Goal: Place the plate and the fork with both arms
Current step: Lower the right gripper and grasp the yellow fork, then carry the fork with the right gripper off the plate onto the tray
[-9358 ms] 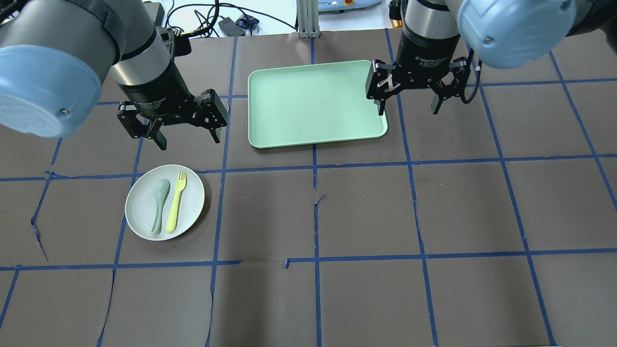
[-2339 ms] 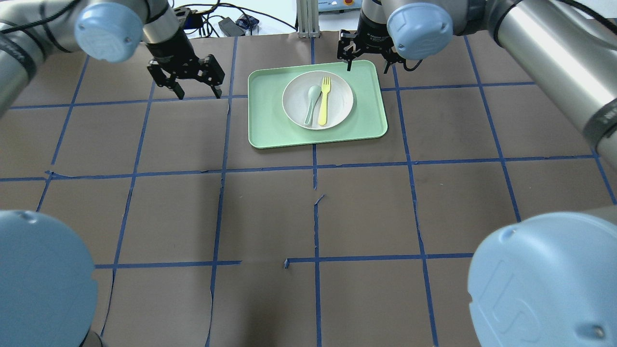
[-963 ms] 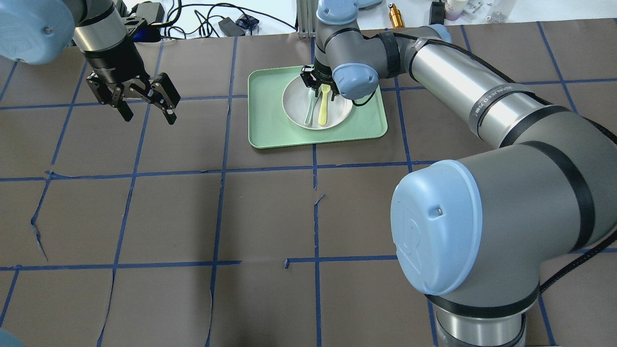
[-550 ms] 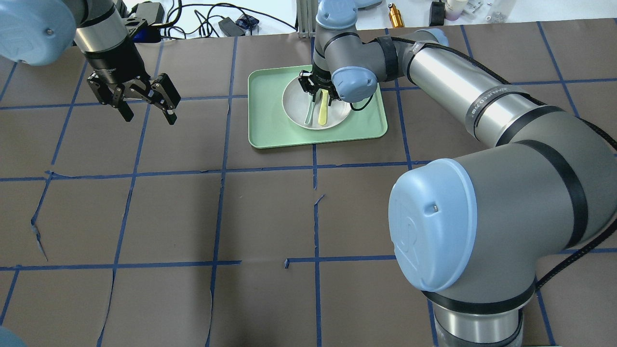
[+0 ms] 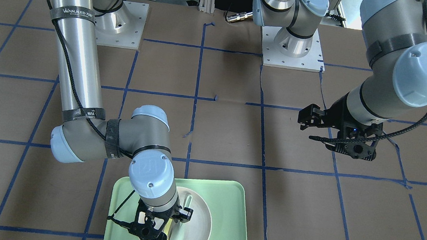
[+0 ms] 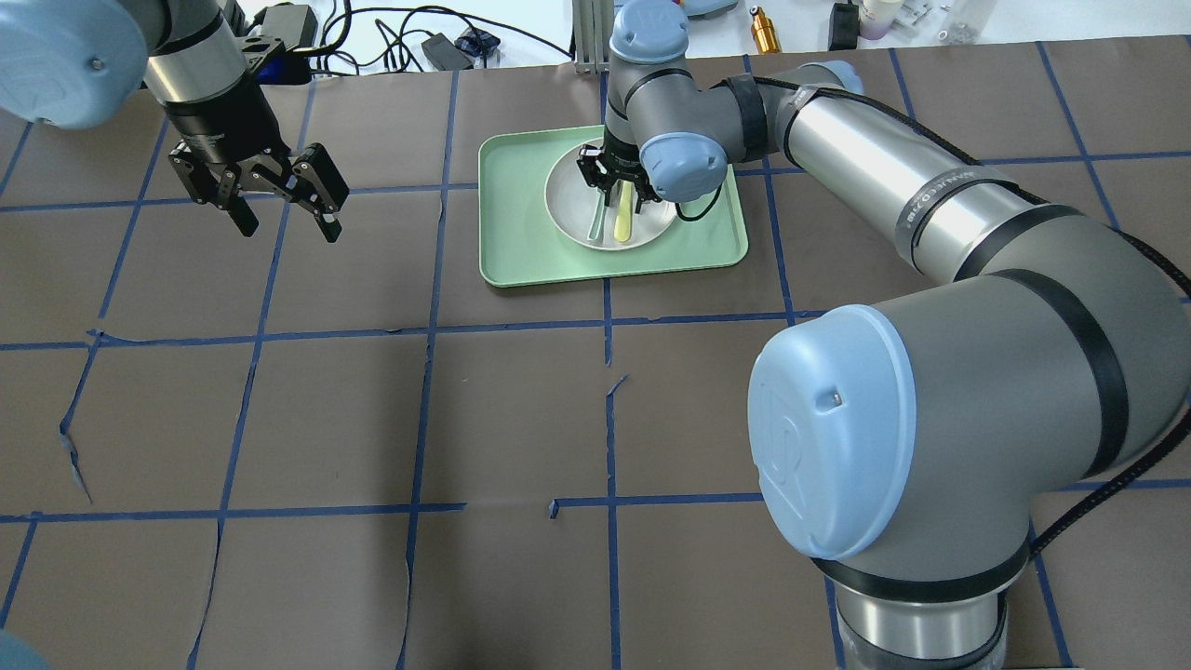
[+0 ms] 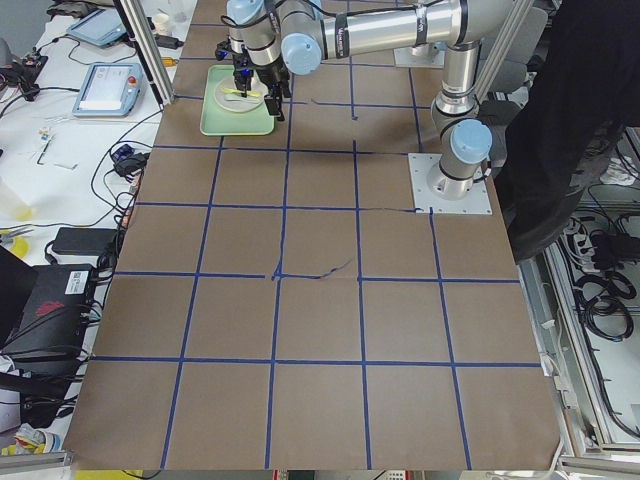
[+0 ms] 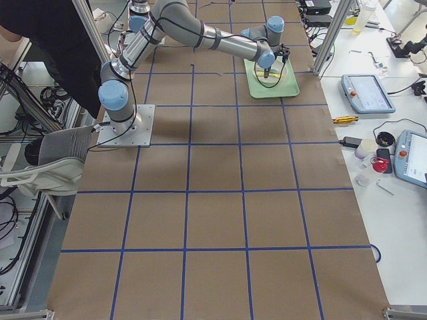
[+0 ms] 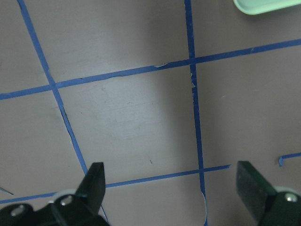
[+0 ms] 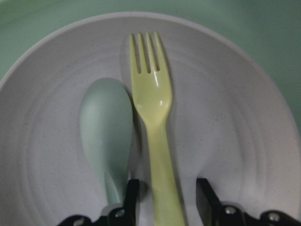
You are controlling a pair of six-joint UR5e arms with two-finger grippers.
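The white plate (image 6: 651, 216) lies on the mint-green tray (image 6: 521, 233). On the plate lie the pale-yellow fork (image 6: 622, 219) and, to its left, a grey-green spoon (image 6: 595, 221), side by side. My right gripper (image 6: 614, 184) is low over the plate. In the right wrist view the right gripper (image 10: 167, 202) is open, its jaws standing narrowly either side of the fork's (image 10: 153, 94) handle with small gaps, next to the spoon (image 10: 106, 122). My left gripper (image 6: 288, 228) is open and empty above the table, far left of the tray, and it also shows in the left wrist view (image 9: 174, 183).
The table is brown paper with a blue tape grid (image 6: 609, 326). The right arm's large elbow (image 6: 837, 428) hangs over the near right of the table. Cables and small items (image 6: 447, 46) lie beyond the far edge. A tray corner (image 9: 268, 5) shows in the left wrist view.
The plate with fork and spoon went from the table's left onto the tray. Over the last second my right gripper came down along the fork's handle. The left arm moved earlier, then stayed still.
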